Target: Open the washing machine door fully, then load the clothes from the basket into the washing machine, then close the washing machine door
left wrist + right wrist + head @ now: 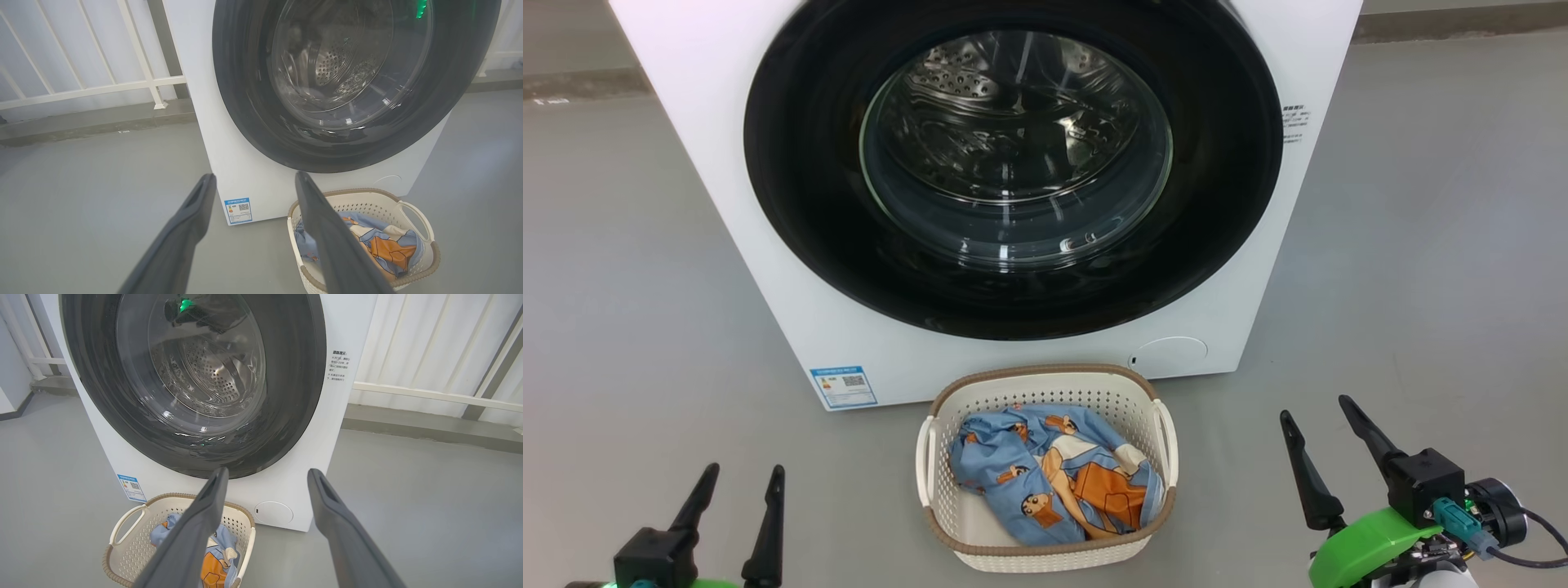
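Note:
The white washing machine [768,269] stands ahead on the grey floor, its round glossy black door [1217,204] shut flat against the front, the steel drum visible through the glass. On the floor in front of it rests the cream basket [939,498] holding the light blue printed clothes [1045,474]. My left gripper [747,482] hovers open at the lower left, well left of the basket. My right gripper [1315,408] is open at the lower right, apart from the basket. The wrist views show the door [245,102] [294,375], the basket [425,261] [126,547] and the clothes [388,245] [216,563].
A blue label sticker [844,386] sits low on the washer's front left, a round white cap [1172,355] low on its right. White railings [94,87] [429,394] and a kerb run behind the washer on both sides. Grey floor [1421,269] spreads around.

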